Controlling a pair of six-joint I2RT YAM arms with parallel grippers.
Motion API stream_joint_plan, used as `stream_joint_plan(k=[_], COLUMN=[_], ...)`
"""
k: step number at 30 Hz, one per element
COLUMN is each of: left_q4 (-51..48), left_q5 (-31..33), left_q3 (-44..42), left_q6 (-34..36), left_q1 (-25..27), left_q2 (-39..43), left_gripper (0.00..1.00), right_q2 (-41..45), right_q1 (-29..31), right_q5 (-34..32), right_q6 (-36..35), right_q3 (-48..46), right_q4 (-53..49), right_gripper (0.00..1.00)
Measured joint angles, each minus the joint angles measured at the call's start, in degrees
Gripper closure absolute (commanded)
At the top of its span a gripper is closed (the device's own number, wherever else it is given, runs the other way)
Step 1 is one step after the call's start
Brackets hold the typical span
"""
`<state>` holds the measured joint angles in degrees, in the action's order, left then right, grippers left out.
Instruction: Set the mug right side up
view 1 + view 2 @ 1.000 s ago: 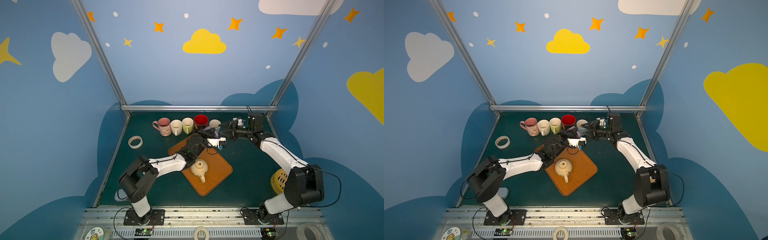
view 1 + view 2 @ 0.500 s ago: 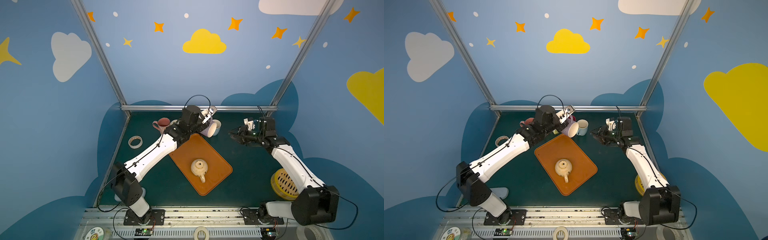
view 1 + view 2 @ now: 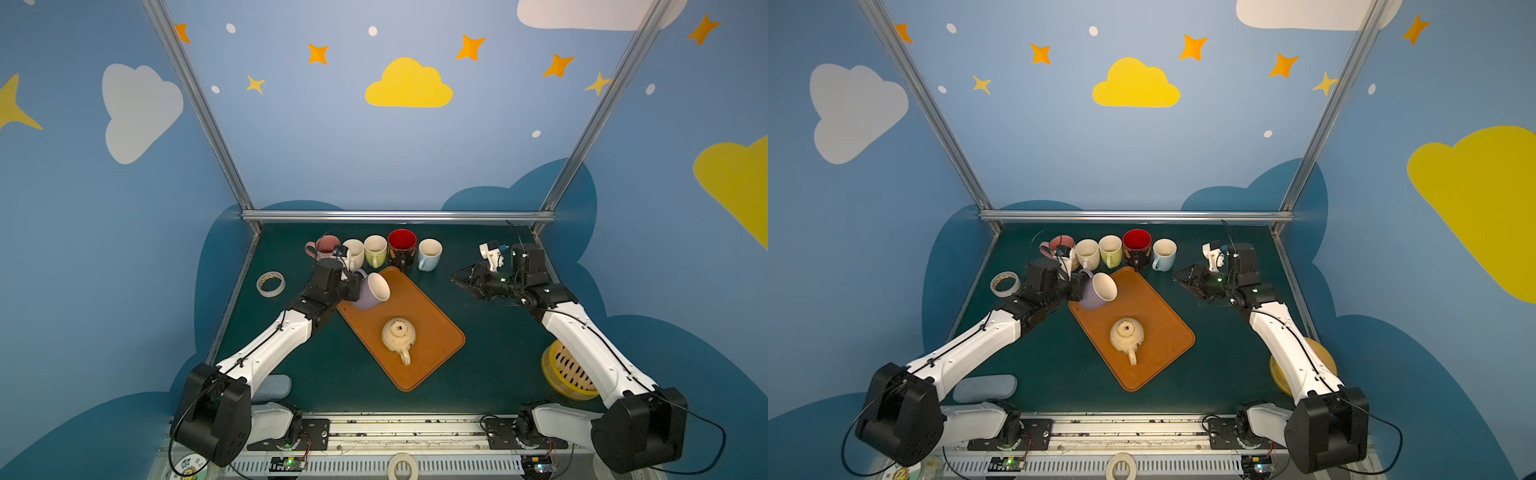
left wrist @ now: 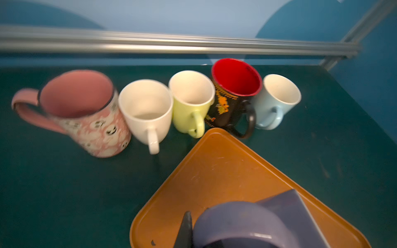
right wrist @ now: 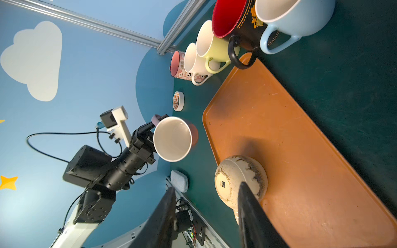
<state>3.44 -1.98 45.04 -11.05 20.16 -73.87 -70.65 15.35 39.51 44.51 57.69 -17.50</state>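
Observation:
A purple mug (image 3: 371, 291) (image 3: 1097, 291) hangs tilted on its side over the far left corner of the orange tray (image 3: 436, 316). Its white mouth faces right and upward. My left gripper (image 3: 353, 284) (image 3: 1077, 286) is shut on its handle. The left wrist view shows the purple mug (image 4: 247, 225) close beside one dark finger (image 4: 185, 232). A cream mug (image 3: 398, 334) (image 5: 236, 182) stands upside down in the tray's middle. My right gripper (image 3: 457, 277) (image 5: 206, 186) hovers open and empty, right of the tray.
Several upright mugs line the back edge: pink (image 3: 326, 245), white (image 3: 354, 251), yellow-green (image 3: 375, 249), black with red inside (image 3: 401, 245), light blue (image 3: 429, 252). A tape roll (image 3: 270, 284) lies left, a yellow basket (image 3: 569, 374) right, a grey pad (image 3: 272, 386) front left.
The left arm took the purple mug from low over the tray's far end, up toward the back, then down over the tray's far left corner. The right gripper drew back to the right.

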Motion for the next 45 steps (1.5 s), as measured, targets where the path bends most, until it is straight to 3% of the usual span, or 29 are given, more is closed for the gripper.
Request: stream_joint_plan(k=[5,11,24,28,34,40,45], left_q4=[10.47,27.06,57.29,58.69,53.27,52.94,53.96], left_q5=[-0.98,-2.19,-6.71,-7.50,-7.58,-3.67,4.07], left_q3=[-5.92,-8.90,-12.07,-11.23,-4.52,4.52,13.05], left_q6=[-9.62,-18.32,-26.29,-26.84,-25.11,-23.63,-21.20], left_q1=[-3.50,-4.94,-4.31,-3.39,0.59,9.35,18.56], left_q2=[-1.09,-9.05,-30.60,-30.38,-24.09,-24.92,-33.90], left_gripper=[0.96,0.96,0.96,0.96,0.96,0.96,0.96], right_q2=[0.00,-0.02,-0.66,-1.11,-0.20,6.88,15.30], right_q1=[1.20,1.27,1.25,0.87,-3.85,-10.05,-17.35], right_q5=[-0.02,0.00,0.55,0.72,1.07,-1.86,-7.10], right_q6=[-0.09,-0.48,-1.14,-1.11,-0.26,2.19,5.66], right_q3=[-1.53,-1.66,-1.68,-1.79,-4.72,-8.28,-11.69], right_q4=[1.77,3.91,7.91,8.33,9.42,8.63,6.62], right_gripper=[0.58,0.58,0.58,0.58,0.60,0.62,0.62])
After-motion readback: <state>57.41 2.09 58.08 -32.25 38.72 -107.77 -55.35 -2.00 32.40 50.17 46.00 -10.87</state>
